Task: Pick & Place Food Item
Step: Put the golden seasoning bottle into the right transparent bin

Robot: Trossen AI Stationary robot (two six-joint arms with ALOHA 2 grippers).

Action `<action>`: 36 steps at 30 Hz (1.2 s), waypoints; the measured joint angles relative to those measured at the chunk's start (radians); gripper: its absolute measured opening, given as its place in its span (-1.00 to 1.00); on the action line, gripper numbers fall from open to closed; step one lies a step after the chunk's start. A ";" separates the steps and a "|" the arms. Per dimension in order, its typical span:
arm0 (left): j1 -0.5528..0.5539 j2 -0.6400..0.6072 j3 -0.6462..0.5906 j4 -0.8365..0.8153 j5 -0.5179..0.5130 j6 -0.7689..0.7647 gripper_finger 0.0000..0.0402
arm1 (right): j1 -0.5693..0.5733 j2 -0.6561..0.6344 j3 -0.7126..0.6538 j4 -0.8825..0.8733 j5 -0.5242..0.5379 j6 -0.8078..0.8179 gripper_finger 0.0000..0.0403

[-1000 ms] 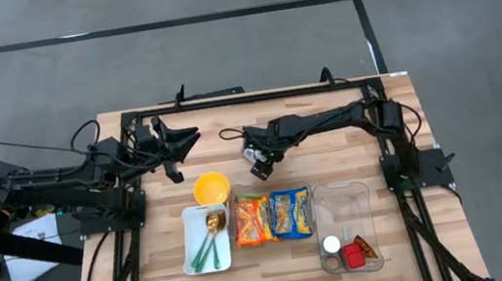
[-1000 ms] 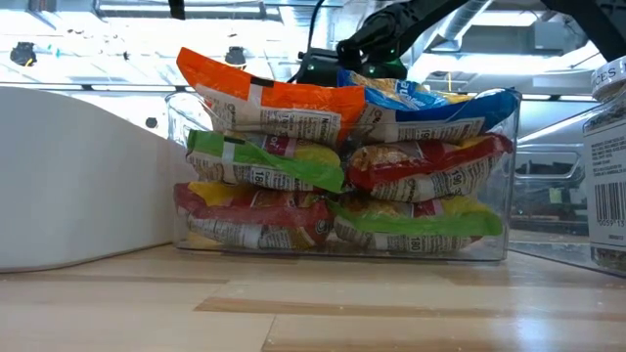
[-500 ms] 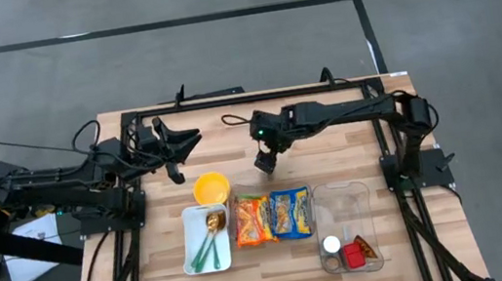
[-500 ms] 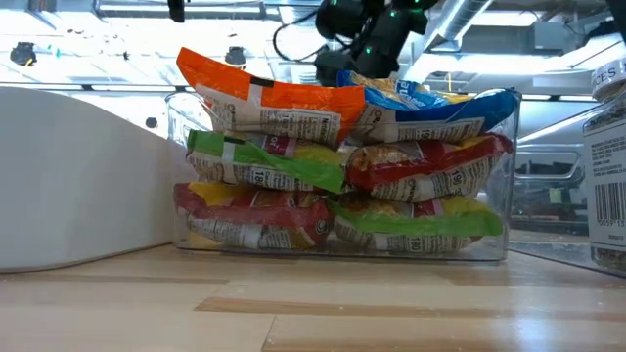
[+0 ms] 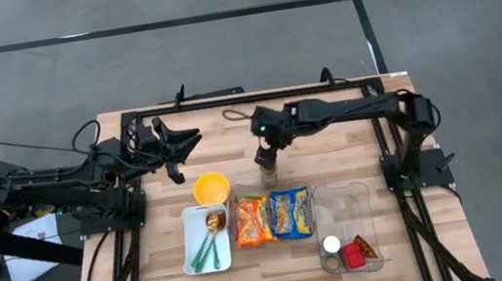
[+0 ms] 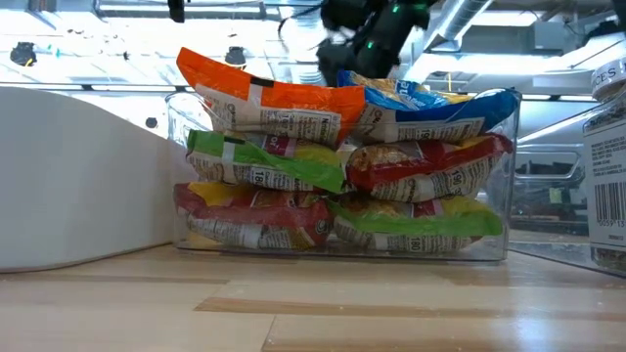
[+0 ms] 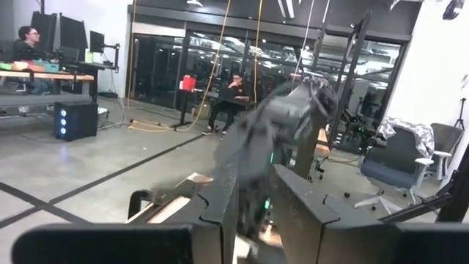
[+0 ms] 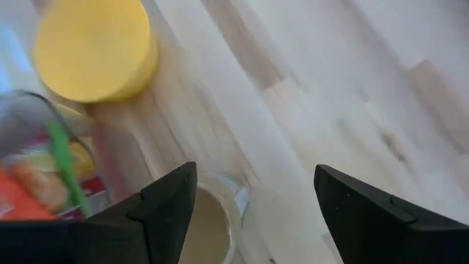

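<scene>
I'm seeing R gripper blurry above the table, fingers apart, holding nothing, jar cut off below, L gripper waiting, fingers close together, empty.

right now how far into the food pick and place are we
Early. Nothing looks placed: the snack packets lie in their clear bin. The right hand hangs open beside the yellow bowl, holding nothing. The left hand waits aside. Grasp and placement remain.

We've got a yellow bowl upper left, the wooden tabletop across the frame, our two dark fingers spread apart along the bottom, snack packets lower left.
</scene>
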 joint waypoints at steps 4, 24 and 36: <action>0.000 0.000 0.000 -0.001 0.000 0.002 -0.62 | 0.006 -0.066 0.002 -0.003 0.002 -0.019 0.34; 0.000 0.000 0.000 -0.001 0.000 0.005 -0.62 | 0.012 -0.228 0.003 -0.043 -0.254 0.169 0.85; 0.000 0.000 0.000 0.000 0.038 -0.005 -0.62 | 0.078 0.023 0.245 -0.304 -0.064 0.119 0.93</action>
